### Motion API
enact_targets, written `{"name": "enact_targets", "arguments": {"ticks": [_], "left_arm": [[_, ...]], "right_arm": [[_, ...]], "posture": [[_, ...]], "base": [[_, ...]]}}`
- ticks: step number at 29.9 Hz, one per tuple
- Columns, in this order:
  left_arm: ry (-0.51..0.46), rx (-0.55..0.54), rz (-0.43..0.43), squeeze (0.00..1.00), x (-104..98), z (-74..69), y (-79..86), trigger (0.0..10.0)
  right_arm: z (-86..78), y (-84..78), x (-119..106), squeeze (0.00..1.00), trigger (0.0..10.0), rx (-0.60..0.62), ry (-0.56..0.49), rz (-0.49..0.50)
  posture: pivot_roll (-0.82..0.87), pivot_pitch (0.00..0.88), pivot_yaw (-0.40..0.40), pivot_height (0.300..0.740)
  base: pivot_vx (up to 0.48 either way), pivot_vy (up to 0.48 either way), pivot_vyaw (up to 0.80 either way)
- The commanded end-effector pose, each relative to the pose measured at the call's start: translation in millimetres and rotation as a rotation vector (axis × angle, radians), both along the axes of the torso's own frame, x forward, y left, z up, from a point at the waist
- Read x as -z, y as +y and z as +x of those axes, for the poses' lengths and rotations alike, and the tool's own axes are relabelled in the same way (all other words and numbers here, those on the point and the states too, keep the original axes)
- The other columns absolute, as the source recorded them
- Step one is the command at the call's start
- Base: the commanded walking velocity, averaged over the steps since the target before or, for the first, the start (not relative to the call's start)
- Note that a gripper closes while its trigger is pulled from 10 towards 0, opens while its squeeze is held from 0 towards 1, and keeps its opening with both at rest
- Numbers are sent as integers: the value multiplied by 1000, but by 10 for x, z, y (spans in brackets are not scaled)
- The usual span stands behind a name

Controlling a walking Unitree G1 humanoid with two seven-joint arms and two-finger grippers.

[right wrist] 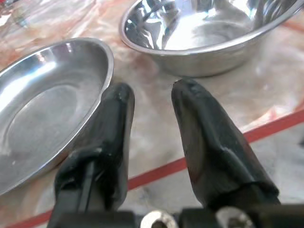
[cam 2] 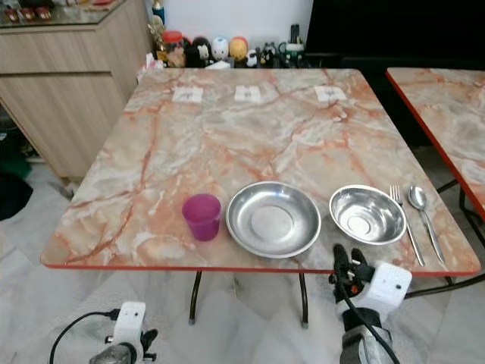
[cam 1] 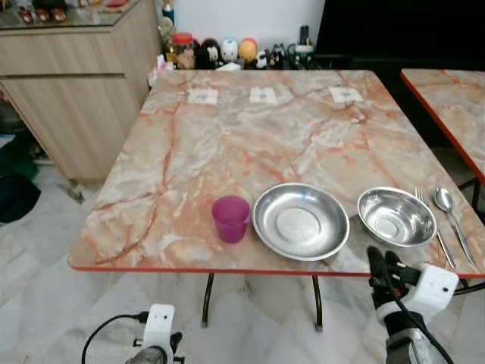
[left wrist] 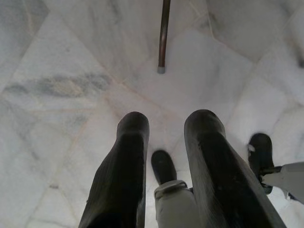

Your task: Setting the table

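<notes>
On the marble table (cam 1: 250, 136), along its near edge, stand a purple cup (cam 1: 230, 218), a wide steel plate (cam 1: 301, 221) and a smaller steel bowl (cam 1: 395, 217). A fork (cam 1: 433, 221) and a spoon (cam 1: 452, 218) lie right of the bowl. My right gripper (cam 1: 383, 263) hovers at the table's front edge between plate and bowl, open, holding nothing. In the right wrist view its fingers (right wrist: 204, 128) point at the gap between the plate (right wrist: 47, 109) and the bowl (right wrist: 204, 33). My left gripper (left wrist: 166, 123) hangs low over the floor, open and empty.
A wooden cabinet (cam 1: 68, 83) stands at the left. Small figurines and jars (cam 1: 220, 51) line the wall behind the table. Three paper slips (cam 1: 263, 95) lie near the far edge. A second marble table (cam 1: 455, 106) stands to the right. A table leg (left wrist: 163, 35) rises from the tiled floor.
</notes>
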State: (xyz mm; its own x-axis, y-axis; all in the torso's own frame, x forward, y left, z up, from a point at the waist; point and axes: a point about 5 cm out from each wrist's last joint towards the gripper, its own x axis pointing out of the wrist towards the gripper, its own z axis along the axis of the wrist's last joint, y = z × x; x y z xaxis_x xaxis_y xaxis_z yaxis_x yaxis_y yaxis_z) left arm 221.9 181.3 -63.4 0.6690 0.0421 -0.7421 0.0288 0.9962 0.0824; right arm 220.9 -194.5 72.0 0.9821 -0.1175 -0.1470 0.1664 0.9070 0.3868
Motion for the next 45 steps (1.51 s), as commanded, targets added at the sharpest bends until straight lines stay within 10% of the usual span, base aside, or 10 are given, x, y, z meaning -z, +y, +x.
{"name": "enact_targets", "arguments": {"ticks": [1,13,14,15,45], "left_arm": [[21,-2,14,0,26,-42,17,10000],[39,-30,25,0,115,-343,354,10000],[41,-35,27,0,119,-362,378,10000],[42,-41,29,0,123,-385,407,10000],[32,-53,31,0,125,-468,510,10000]], "right_arm": [[36,36,3,1000,10000,-8,-4,43],[246,134,-4,1000,10000,-87,-6,126],[255,138,-4,59,10000,-92,-6,126],[265,144,-4,0,10000,-97,-6,125],[550,123,91,0,10000,-63,111,248]], "posture": [[-102,35,-11,740],[-91,37,-13,740],[-89,37,-13,740],[-87,36,-15,740],[-79,34,-17,740]], "base": [[0,0,0],[0,0,0],[0,0,0],[0,0,0],[0,0,0]]}}
